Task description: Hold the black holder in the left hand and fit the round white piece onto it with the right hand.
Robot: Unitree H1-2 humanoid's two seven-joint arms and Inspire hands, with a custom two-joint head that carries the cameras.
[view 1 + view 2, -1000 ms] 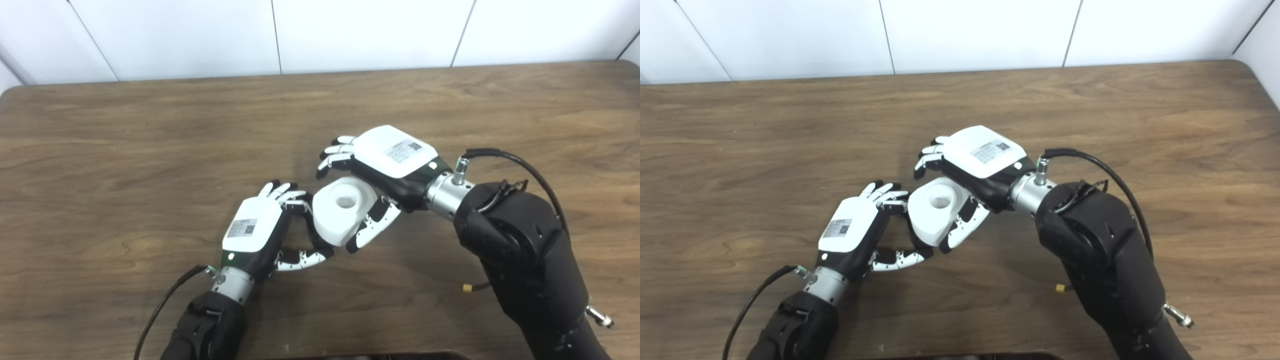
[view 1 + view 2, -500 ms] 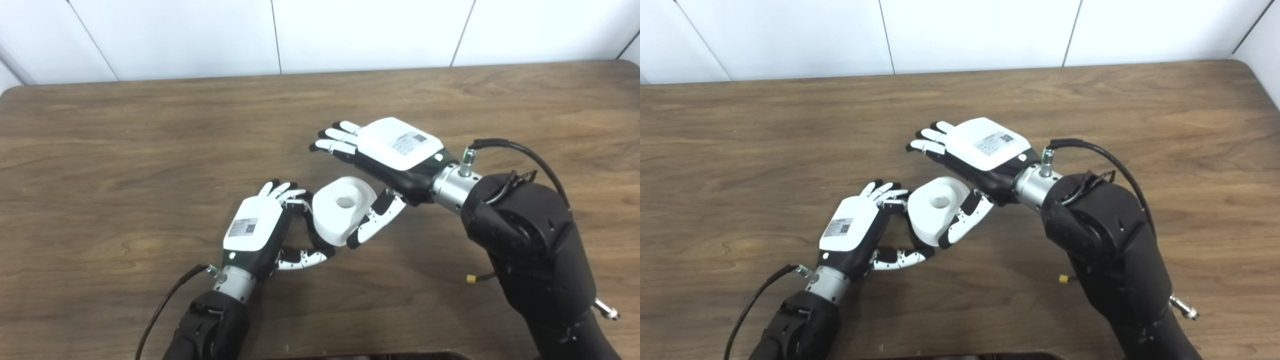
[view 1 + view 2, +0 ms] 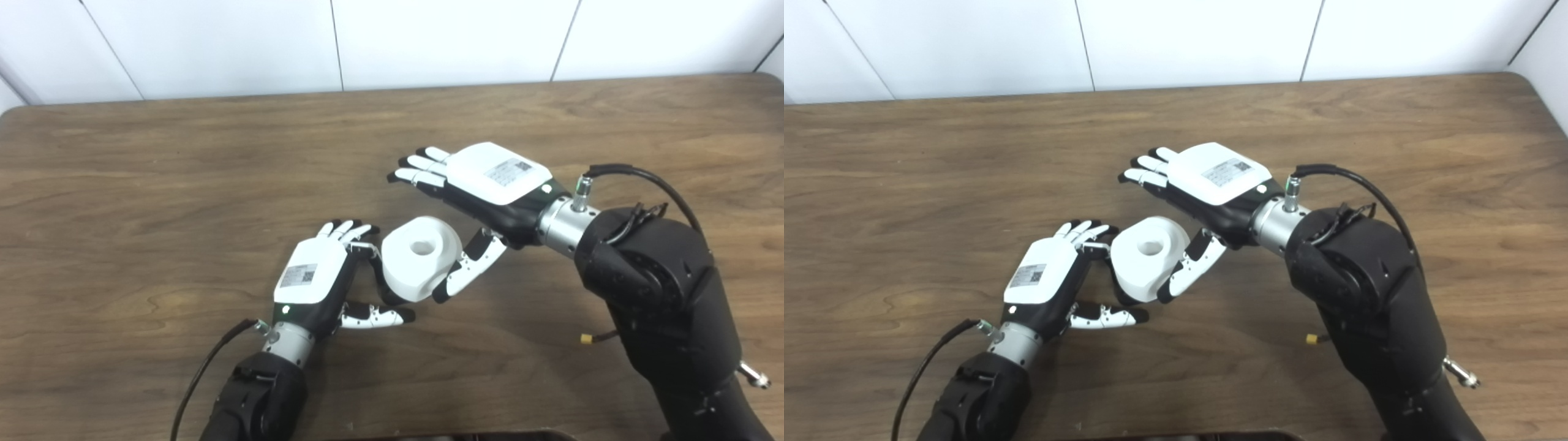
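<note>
The round white piece, with a hole in its top, sits tilted on the black holder, which shows only as a dark sliver under its left side. My left hand is just left of them. Its fingers are spread and its thumb lies flat below the holder, so the hand is open. My right hand hovers open above and right of the piece with its fingers stretched out. Its thumb rests against the piece's right side.
The wooden table stretches bare to the left, right and far side up to the white wall. Cables hang off both wrists. A dark edge shows at the bottom of the picture.
My right hand let go of the white piece, straightened its fingers and drew back to the right. My left thumb has moved away from the holder.
</note>
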